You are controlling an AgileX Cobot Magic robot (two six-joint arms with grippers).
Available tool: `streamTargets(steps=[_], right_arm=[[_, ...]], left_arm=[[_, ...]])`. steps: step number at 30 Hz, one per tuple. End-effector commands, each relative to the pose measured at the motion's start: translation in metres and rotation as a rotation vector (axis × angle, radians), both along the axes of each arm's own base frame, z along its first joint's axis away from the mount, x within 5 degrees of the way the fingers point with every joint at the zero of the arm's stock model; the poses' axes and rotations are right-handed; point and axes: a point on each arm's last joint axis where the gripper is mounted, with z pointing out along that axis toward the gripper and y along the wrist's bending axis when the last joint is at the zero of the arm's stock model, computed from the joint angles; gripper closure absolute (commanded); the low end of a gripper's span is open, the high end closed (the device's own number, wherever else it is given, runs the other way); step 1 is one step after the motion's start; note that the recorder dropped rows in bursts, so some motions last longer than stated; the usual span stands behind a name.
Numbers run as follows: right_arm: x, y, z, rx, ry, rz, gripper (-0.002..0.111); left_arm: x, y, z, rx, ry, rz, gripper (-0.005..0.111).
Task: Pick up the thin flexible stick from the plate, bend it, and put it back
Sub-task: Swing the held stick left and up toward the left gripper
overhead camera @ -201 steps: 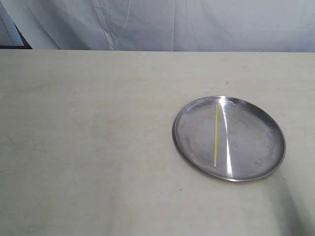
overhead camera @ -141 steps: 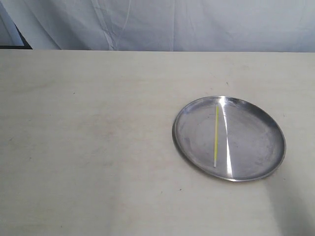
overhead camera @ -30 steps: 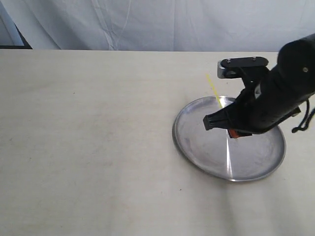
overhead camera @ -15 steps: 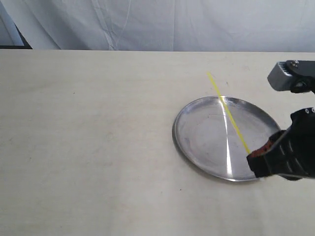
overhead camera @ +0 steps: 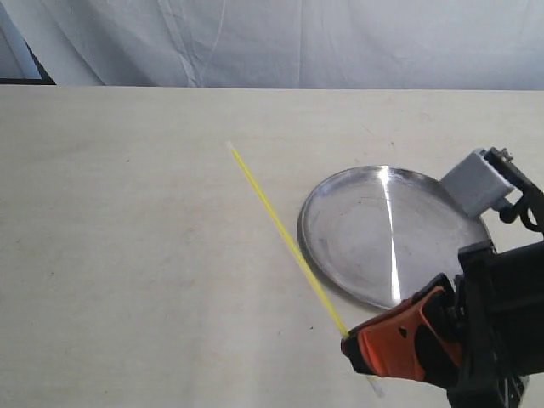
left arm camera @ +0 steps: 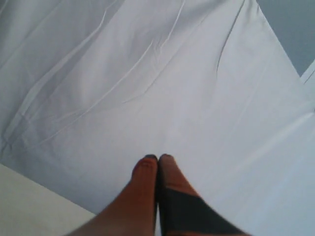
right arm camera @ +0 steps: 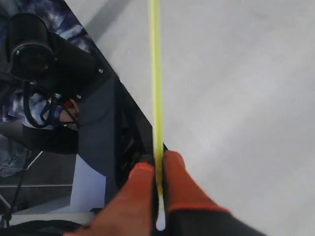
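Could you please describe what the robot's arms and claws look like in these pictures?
The right claw has tapered orange fingers on a bulky black body. A pale grey box is mounted on the arm, beside a looping black cable. The left claw matches: orange fingers, one partly black.

The right gripper (overhead camera: 350, 344), just off the plate's (overhead camera: 340, 229) near rim, runs out of the exterior view at 2 edges, and its dark arm and grey camera box cover the plate's right rim. The thin flexible stick (overhead camera: 285, 240) is hidden where the 2 orange fingers (right arm camera: 140, 187) pinch it, with only a pale stub showing past them. In the right wrist view it is blurred and leaves the picture before its far tip. The left gripper (left arm camera: 158, 158) shows only 2 fingertips pressed together, the rest cut off, so its place relative to the plate cannot be told.
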Motion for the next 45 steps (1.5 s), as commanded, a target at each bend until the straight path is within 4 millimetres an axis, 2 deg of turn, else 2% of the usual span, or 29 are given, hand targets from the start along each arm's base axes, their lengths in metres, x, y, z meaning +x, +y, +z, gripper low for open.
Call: streamTargets(steps=[1,4,9,12,17,19,27,34,39,42,45], right_arm=[[0.003,0.004,0.002,0.061,-0.032,0.016,0.109],[0.008,0.009,0.004,0.13,-0.036,0.03,0.109],[0.014,0.018,0.002,0.214,-0.018,0.103,0.109],[0.016,0.025,-0.002,0.246,0.001,0.162,0.109],[0.017,0.043,-0.012,0.236,0.008,0.212,0.109],[0.018,0.05,-0.016,0.231,-0.003,0.214,0.109],[0.028,0.077,-0.039,0.171,0.052,0.212,0.109],[0.043,0.115,-0.031,0.165,0.005,0.284,0.109],[0.045,0.139,-0.031,0.167,0.01,0.34,0.109],[0.043,0.148,-0.032,0.17,0.019,0.372,0.109],[0.041,0.152,-0.031,0.189,0.039,0.403,0.109]], left_arm=[[0.0,-0.001,-0.003,-0.197,0.084,-0.092,0.107],[-0.003,-0.013,-0.003,-0.066,0.057,-0.182,0.104],[-0.003,-0.03,-0.007,-0.044,0.145,-0.383,0.093],[0.001,-0.031,-0.009,-0.039,0.18,-0.391,0.077],[0.004,-0.03,-0.011,-0.092,0.232,-0.386,0.041],[0.005,-0.029,-0.011,-0.114,0.243,-0.382,0.037],[0.005,-0.03,-0.009,-0.155,0.237,-0.402,0.041],[0.003,-0.032,-0.007,-0.154,0.224,-0.428,0.043],[0.003,-0.032,-0.007,-0.15,0.222,-0.433,0.044],[0.003,-0.033,-0.009,-0.118,0.224,-0.431,0.049],[0.002,-0.035,-0.013,-0.017,0.229,-0.426,0.064]])
